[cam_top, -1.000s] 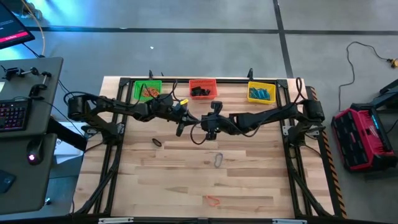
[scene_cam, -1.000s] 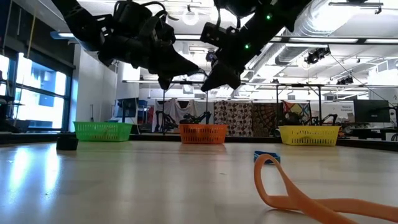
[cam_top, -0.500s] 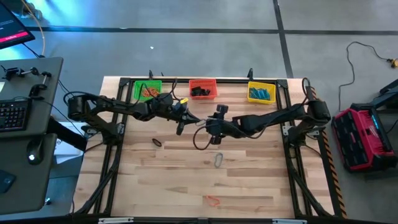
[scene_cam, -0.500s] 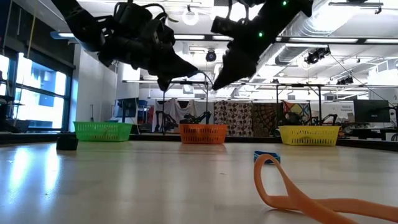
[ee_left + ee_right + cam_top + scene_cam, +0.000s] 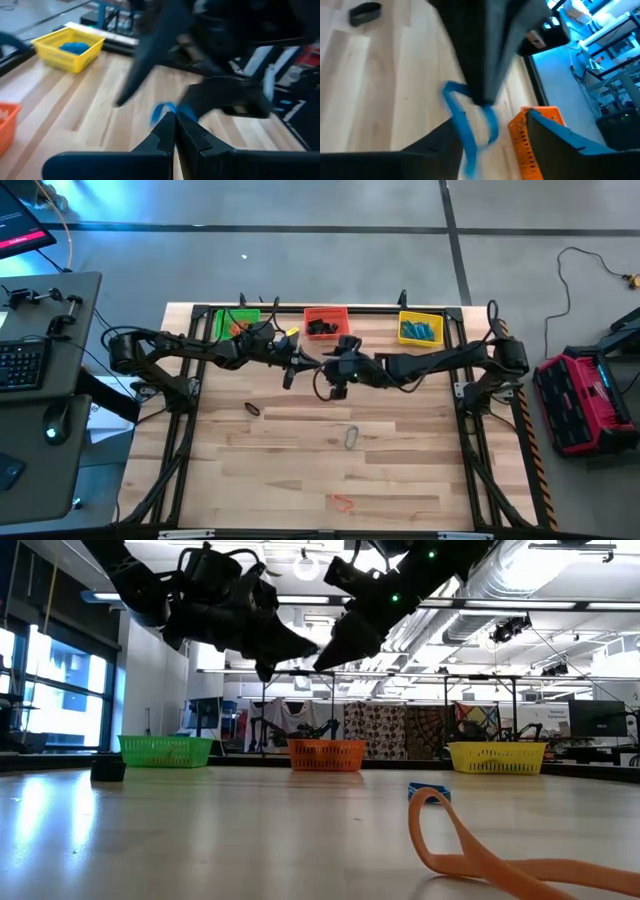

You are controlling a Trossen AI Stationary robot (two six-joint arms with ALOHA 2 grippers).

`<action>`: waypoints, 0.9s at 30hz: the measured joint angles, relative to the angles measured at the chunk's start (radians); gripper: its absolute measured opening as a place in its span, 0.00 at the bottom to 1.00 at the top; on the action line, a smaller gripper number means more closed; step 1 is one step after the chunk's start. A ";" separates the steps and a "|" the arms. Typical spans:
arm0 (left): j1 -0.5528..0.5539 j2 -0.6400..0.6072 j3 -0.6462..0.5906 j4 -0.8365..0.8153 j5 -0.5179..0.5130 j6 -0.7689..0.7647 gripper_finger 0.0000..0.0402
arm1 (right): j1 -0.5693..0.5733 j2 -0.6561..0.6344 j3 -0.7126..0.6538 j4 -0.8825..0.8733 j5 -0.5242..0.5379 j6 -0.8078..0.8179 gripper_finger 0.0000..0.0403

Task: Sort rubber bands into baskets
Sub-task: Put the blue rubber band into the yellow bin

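Observation:
My left gripper (image 5: pixel 170 116) hangs above the table's middle, shut on a blue rubber band (image 5: pixel 466 126). My right gripper (image 5: pixel 490 150) faces it from the right and is open. Its two fingers stand on either side of the hanging band without touching it. In the low view the two grippers' tips nearly meet high over the table (image 5: pixel 318 655). The green basket (image 5: pixel 237 325), the red-orange basket (image 5: pixel 325 322) and the yellow basket (image 5: pixel 420 328) stand in a row along the far edge. My left gripper pinches the blue band's upper end (image 5: pixel 163 110) between its two fingertips. The fingers come from the table's left, nearly level and tipped slightly down. The band hangs below them as a slack loop (image 5: pixel 490 125), clear of the table.
Loose bands lie on the wood: a black one (image 5: pixel 252 409) at centre left, a blue one (image 5: pixel 351 437) in the middle and an orange-red one (image 5: pixel 342 502) near the front edge. The baskets hold bands too. A black frame rims the table.
My right gripper has opened, risen a little and gone toward the far edge, up to my left gripper's tip. My left gripper has stayed shut on the blue band and has barely moved.

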 joint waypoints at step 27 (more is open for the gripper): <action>-0.055 0.000 0.000 -0.112 -0.171 0.061 0.33 | 0.049 -0.094 0.059 -0.362 0.169 0.204 0.00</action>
